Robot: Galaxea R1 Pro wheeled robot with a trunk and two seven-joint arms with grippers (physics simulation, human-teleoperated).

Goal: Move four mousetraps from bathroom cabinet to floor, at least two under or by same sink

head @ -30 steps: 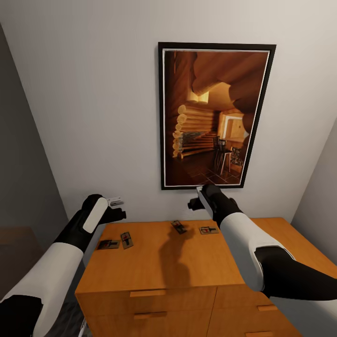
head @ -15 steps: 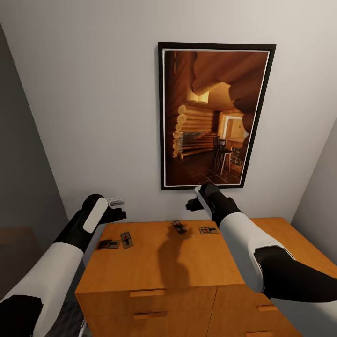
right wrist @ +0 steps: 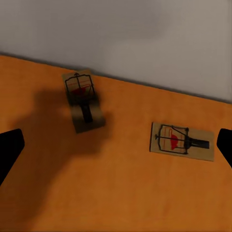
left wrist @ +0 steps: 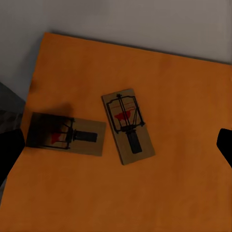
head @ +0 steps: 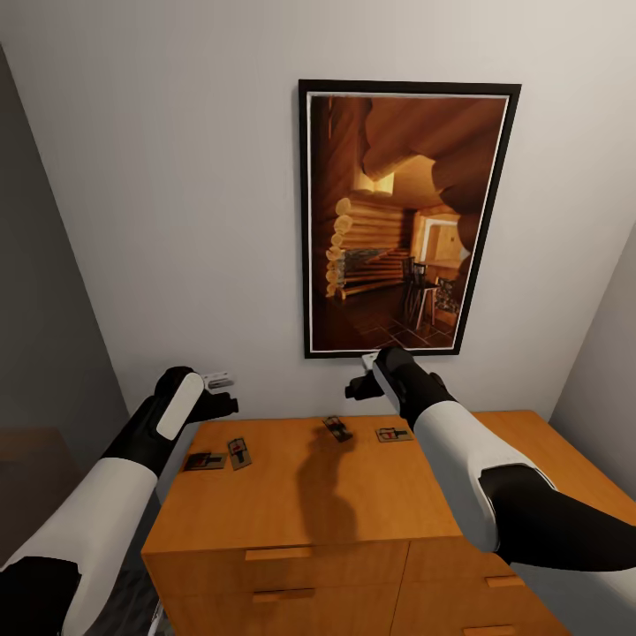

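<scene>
**Four traps wait on the cabinet top**

All four mousetraps point(head: 238, 452) lie flat along the cabinet point(head: 300, 503) top's back edge — one pair near the left corner. Both grippers hover above, the left gripper point(head: 221, 394) and right gripper point(head: 362, 380) with fingers spread, empty, with bare wood around each trap for a descent.

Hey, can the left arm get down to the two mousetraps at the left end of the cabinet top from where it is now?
Probably yes. The left gripper hangs above that end of the cabinet, and the left wrist view looks straight down on both mousetraps, lying flat and uncovered, fingertips spread at the edges.
</scene>
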